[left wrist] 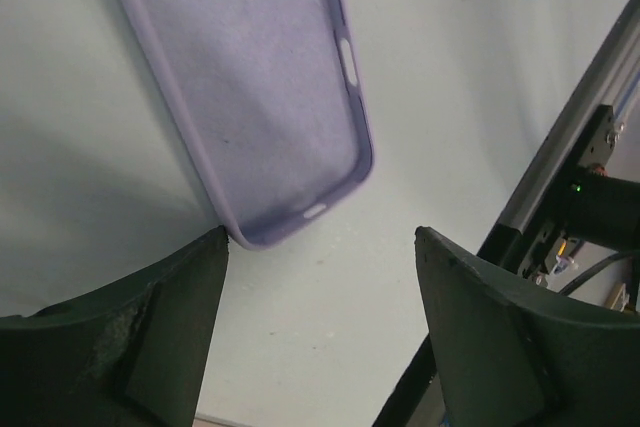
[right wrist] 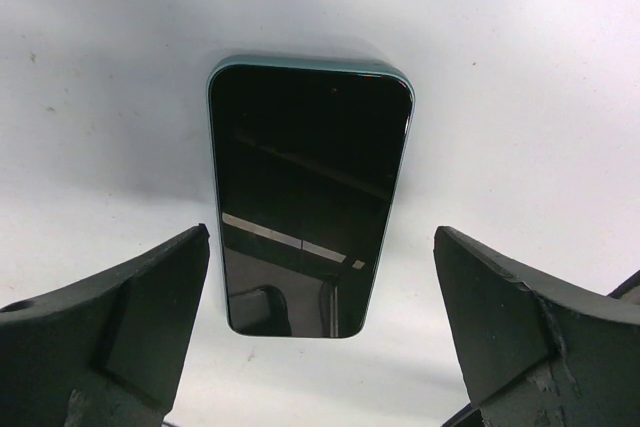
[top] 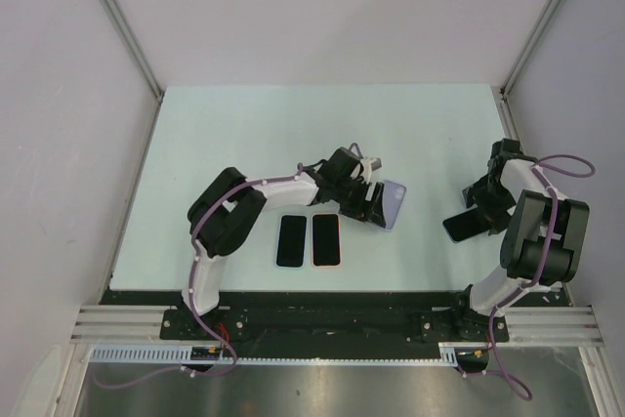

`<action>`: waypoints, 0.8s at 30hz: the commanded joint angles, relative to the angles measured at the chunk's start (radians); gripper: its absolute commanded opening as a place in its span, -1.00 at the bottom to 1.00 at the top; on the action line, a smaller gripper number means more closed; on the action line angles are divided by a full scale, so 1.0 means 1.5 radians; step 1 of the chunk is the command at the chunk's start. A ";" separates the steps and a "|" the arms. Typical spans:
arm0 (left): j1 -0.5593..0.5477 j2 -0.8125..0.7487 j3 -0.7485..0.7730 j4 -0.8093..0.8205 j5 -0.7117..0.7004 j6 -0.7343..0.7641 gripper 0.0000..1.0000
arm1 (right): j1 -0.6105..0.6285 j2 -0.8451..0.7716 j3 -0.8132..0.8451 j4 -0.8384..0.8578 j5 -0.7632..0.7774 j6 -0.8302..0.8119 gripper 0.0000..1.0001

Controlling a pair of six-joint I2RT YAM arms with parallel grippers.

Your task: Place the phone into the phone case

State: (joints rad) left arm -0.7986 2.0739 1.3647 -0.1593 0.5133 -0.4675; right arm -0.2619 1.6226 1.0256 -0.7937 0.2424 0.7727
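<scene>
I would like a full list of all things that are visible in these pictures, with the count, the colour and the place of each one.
phone case: 1, lilac, empty, lying right of the table's middle
phone with teal rim: 1, dark screen up, flat on the table's right side
black phone: 1, black, near the front edge, middle
phone with red rim: 1, dark face, just right of the black phone
table: 1, pale green
left claw: 1, black, open, over the phone case's end
right claw: 1, black, open, over the phone with teal rim, not touching it
</scene>
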 commanded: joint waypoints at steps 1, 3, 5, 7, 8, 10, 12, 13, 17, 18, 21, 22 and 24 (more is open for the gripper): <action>-0.037 -0.057 -0.064 0.040 0.027 -0.034 0.61 | -0.002 -0.024 0.012 -0.011 -0.002 -0.016 0.96; -0.038 -0.088 -0.077 0.059 0.047 -0.048 0.61 | -0.001 -0.028 0.011 -0.009 -0.010 -0.027 0.96; -0.038 -0.142 -0.071 0.051 0.054 -0.056 0.62 | -0.001 -0.038 0.010 -0.008 -0.022 -0.041 0.96; -0.038 -0.179 -0.052 0.002 0.050 -0.034 0.64 | -0.001 -0.047 0.010 -0.011 -0.026 -0.044 0.97; -0.038 -0.208 -0.021 -0.030 0.039 -0.018 0.67 | -0.001 -0.055 0.010 -0.009 -0.031 -0.046 0.99; -0.038 -0.236 0.008 -0.133 -0.009 0.039 0.74 | -0.001 -0.061 0.009 -0.004 -0.037 -0.051 0.99; -0.037 -0.273 0.035 -0.196 -0.042 0.090 0.82 | -0.001 -0.068 0.009 -0.008 -0.047 -0.038 0.99; -0.037 -0.286 0.038 -0.244 -0.075 0.104 0.85 | -0.001 -0.068 0.010 -0.014 -0.045 -0.029 0.99; -0.036 -0.351 0.026 -0.328 -0.155 0.152 0.96 | -0.002 -0.053 0.009 -0.059 -0.046 0.007 0.99; -0.036 -0.380 0.018 -0.338 -0.173 0.168 0.99 | 0.000 -0.051 0.010 -0.064 -0.046 0.012 0.99; -0.036 -0.428 -0.028 -0.347 -0.264 0.177 1.00 | 0.004 -0.051 0.008 -0.079 -0.023 0.020 1.00; -0.036 -0.456 -0.041 -0.334 -0.284 0.175 0.99 | 0.004 -0.053 0.007 -0.080 -0.011 0.024 0.99; -0.036 -0.476 -0.071 -0.319 -0.309 0.171 0.99 | 0.005 -0.052 0.007 -0.077 -0.004 0.029 0.99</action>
State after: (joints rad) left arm -0.8570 1.4300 1.3304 -0.5919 0.2131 -0.2668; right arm -0.2592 1.5482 1.0256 -0.8719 0.1875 0.7776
